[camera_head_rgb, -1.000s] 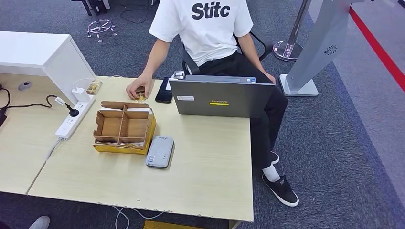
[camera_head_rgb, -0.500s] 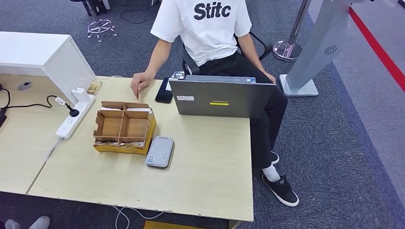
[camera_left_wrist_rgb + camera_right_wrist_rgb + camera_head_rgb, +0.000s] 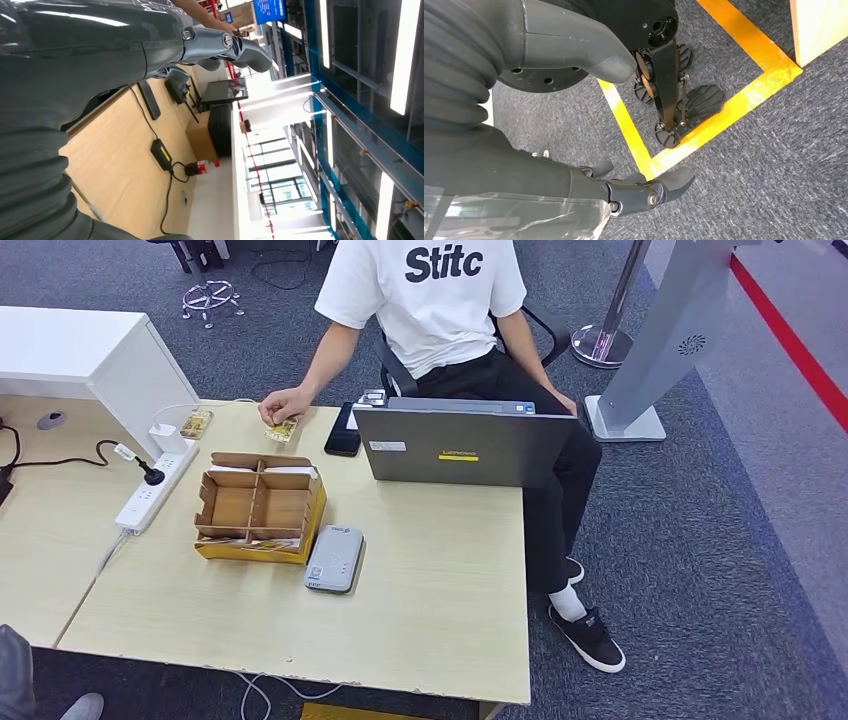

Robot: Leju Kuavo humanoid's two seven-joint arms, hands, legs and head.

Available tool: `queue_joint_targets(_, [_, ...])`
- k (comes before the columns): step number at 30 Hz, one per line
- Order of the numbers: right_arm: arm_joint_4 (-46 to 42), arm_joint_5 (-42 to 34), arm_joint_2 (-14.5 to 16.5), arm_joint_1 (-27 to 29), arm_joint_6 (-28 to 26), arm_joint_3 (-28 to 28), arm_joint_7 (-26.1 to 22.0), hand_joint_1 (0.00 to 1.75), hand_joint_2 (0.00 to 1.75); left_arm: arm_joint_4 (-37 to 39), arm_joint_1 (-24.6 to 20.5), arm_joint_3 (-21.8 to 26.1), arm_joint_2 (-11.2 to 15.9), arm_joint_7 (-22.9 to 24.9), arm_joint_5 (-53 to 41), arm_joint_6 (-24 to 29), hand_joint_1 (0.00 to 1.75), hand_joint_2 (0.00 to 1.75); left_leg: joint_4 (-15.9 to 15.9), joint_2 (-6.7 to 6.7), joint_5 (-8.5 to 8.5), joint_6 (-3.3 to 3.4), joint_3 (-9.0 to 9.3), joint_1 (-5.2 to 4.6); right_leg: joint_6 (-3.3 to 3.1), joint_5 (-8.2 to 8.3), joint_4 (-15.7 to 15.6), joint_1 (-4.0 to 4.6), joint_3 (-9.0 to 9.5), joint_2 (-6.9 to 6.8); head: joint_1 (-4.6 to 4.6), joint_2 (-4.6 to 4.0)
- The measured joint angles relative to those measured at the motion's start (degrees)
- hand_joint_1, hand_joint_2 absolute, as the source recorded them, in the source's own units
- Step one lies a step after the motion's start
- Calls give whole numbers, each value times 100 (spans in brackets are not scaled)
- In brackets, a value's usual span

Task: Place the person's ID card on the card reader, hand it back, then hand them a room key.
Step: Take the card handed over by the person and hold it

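Head view: a pale wood table (image 3: 420, 570) stands on dark grey carpet (image 3: 700, 540); a white cabinet (image 3: 80, 355) adjoins it at the 10 o'clock corner, and a red floor line (image 3: 790, 340) runs at 2 o'clock. On the table lie a divided cardboard box (image 3: 258, 505) near the centre, a grey card reader (image 3: 335, 557) just beside the box at its 4 o'clock, a white power strip (image 3: 152, 490) at its 9 o'clock, and an open laptop (image 3: 462, 445) at 1 o'clock with a black phone (image 3: 343, 432) just beside it.

A seated person in a white T-shirt (image 3: 425, 295) faces the table from 12 o'clock. The person's hand (image 3: 283, 405) rests at the far table edge, fingers on a small yellowish ID card (image 3: 283, 430) that lies on the tabletop, at 12 o'clock from the box and well apart from the card reader.

Left wrist view: the left hand (image 3: 220, 47) has loosely curved fingers (image 3: 250, 50) set apart, and it holds nothing; a table surface with black cables lies beyond it. Right wrist view: the right hand (image 3: 634, 192) hangs over grey carpet marked with yellow tape (image 3: 704, 135), fingers (image 3: 674, 180) slightly bent and apart, touching nothing. Both hands are well apart from the ID card.
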Motion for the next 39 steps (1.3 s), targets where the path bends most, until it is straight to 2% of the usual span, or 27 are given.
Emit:
queue_joint_targets(3, [7,9,2,-1,25,-1,2,0,175,-109,0,-89,21,13,-169,43,0,175,0,-1,0,0,1,0,0,0,-1,0,-4,-1,0,0])
queue_joint_targets(5, [9,63,2,-4,79,-1,31,0,175,-64,-67,-255,178,218,-863,163,0,175,1,-6,1,1,3,-1,0,-1,-2,0,-11,-7,3,0])
queue_joint_targets(7, [14,163,2,-22,155,-1,87,0,175,241,-357,-586,555,870,-2420,281,0,175,1,-28,9,-1,-2,0,0,-1,-3,-1,-12,-30,7,0])
queue_joint_targets(10, [17,305,2,-86,234,8,173,0,175,1045,-1085,-1166,1234,2099,-4837,301,0,175,-3,-47,30,-15,-6,2,-13,12,0,0,-7,-46,7,0])
queue_joint_targets(13, [18,392,1,-119,273,27,217,0,175,1905,-1764,-1655,1812,2844,-5728,183,0,175,-4,-40,46,-21,-6,3,-24,26,6,1,-7,-34,6,0])
queue_joint_targets(17, [20,432,1,-120,319,52,225,0,175,2753,-2335,-2122,2361,3189,-6053,69,0,175,-3,-28,49,-21,-6,2,-25,28,9,1,-10,-22,6,0])
queue_joint_targets(22, [28,478,1,-121,346,74,238,0,175,3322,-2676,-2479,2713,3470,-6505,-154,0,175,-2,-22,47,-19,-15,1,-24,27,8,0,-21,-17,5,0])
queue_joint_targets(27, [34,550,2,-121,311,115,278,0,175,3802,-2981,-2738,2956,3637,-6737,-226,0,175,-2,-15,46,-19,-21,2,-24,28,9,0,-27,-11,5,0])
queue_joint_targets(32, [43,603,10,-122,250,133,286,0,175,3972,-3008,-2815,3147,3645,-6753,-179,0,175,-3,-9,46,-19,-23,2,-25,27,9,1,-32,-6,6,0])
queue_joint_targets(39, [46,627,50,-122,247,142,286,0,175,4078,-3004,-2838,3282,3642,-6789,-152,0,175,-3,-9,46,-19,-26,2,-25,27,9,1,-33,-6,5,0])
